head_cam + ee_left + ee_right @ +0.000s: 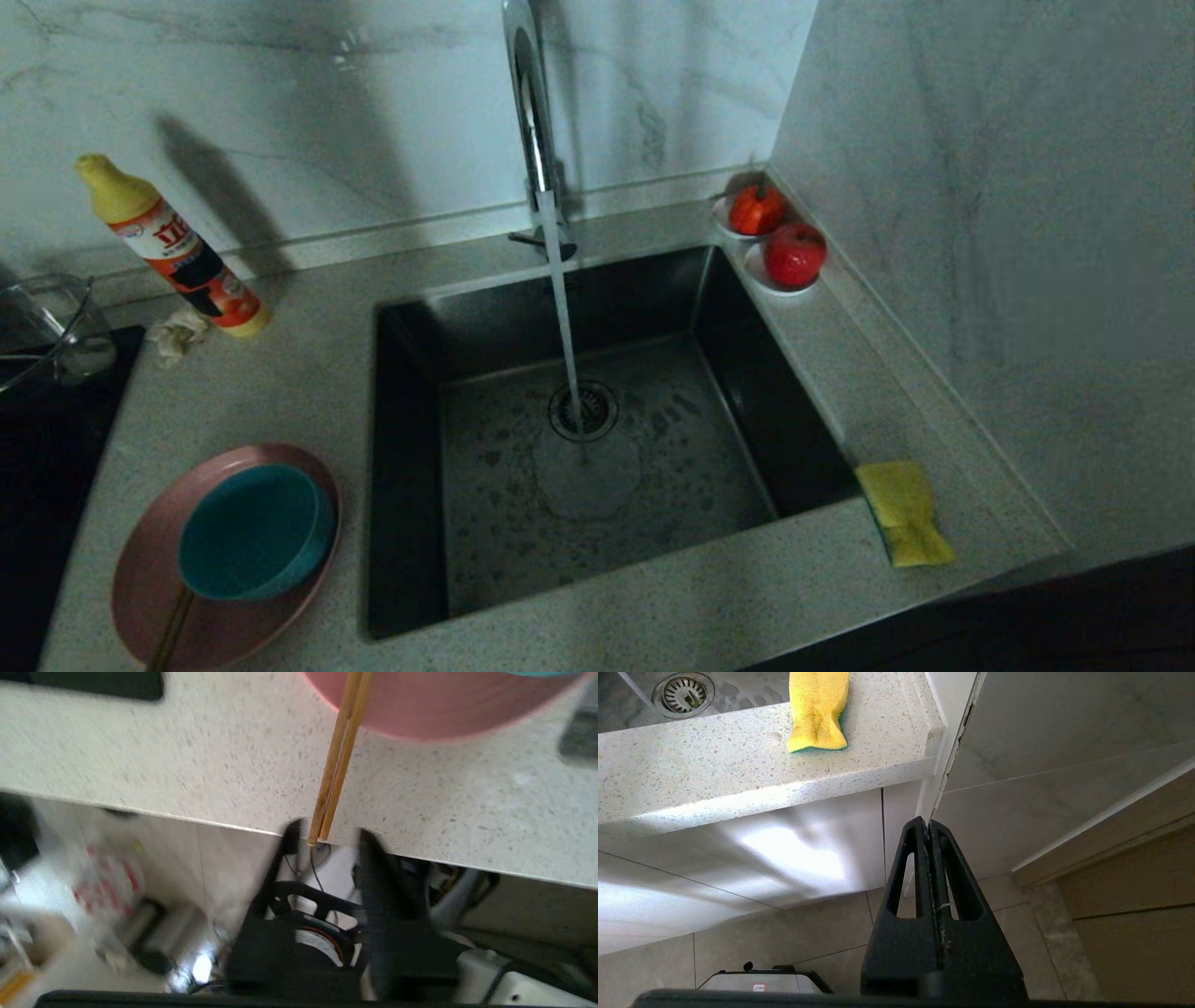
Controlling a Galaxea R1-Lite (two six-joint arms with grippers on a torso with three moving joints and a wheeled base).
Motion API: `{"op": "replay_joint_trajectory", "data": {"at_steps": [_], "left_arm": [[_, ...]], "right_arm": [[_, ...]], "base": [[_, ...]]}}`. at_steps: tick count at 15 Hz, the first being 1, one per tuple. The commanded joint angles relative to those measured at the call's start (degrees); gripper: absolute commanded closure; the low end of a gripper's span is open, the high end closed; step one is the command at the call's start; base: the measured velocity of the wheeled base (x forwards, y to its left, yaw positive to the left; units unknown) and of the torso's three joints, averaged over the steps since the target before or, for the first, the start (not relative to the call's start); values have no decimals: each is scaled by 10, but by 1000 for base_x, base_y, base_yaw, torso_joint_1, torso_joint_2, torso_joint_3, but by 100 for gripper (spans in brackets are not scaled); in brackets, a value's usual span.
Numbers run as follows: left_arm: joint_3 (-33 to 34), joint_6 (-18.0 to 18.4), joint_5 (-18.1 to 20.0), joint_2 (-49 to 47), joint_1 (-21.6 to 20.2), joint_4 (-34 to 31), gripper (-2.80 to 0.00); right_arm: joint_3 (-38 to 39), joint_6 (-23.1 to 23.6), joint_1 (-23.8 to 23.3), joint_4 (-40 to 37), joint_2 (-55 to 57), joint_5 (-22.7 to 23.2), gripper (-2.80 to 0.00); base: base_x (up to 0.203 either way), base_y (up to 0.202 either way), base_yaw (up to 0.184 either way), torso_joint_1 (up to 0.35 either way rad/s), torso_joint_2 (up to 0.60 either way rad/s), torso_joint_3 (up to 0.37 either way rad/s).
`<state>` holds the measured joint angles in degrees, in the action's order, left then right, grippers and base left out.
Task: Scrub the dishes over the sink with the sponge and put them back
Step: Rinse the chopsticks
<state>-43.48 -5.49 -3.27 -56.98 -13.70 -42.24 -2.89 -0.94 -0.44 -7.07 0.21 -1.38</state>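
A pink plate (140, 583) lies on the counter left of the sink (411, 467), with a teal bowl (254, 530) on it and wooden chopsticks (173, 630) sticking out toward the counter's front edge. The yellow sponge (904, 511) lies on the counter right of the sink. My left gripper (329, 840) is open at the counter's front edge, its fingers above the near end of the chopsticks (341, 751). My right gripper (928, 826) is shut and empty, in front of the counter, short of the sponge (817, 711). Neither gripper shows in the head view.
Water runs from the chrome faucet (527, 112) onto the drain (583, 411). A detergent bottle (173, 247) and a crumpled rag (179, 333) lie at the back left, beside a glass container (42, 327). Two saucers with red fruit (794, 254) sit in the back right corner.
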Motion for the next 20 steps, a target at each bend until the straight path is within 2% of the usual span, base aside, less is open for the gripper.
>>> {"op": "replay_joint_trajectory", "data": {"at_steps": [1,7,10,12,20], "left_arm": [[4,-20,1,-46,-7,-2,-280],[32,-27,19,-88,-7,-3,-280],[44,-49,56,-135,-7,15,-280],[51,-84,79,-161,-7,50,-280],[54,-87,82,-229,-16,90,-280]], "right_arm": [[0,0,0,0,0,0,0],[0,0,0,0,0,0,0],[0,0,0,0,0,0,0],[0,0,0,0,0,0,0],[0,0,0,0,0,0,0]], "base": [[0,0,0,0,0,0],[0,0,0,0,0,0],[0,0,0,0,0,0],[0,0,0,0,0,0],[0,0,0,0,0,0]]}}
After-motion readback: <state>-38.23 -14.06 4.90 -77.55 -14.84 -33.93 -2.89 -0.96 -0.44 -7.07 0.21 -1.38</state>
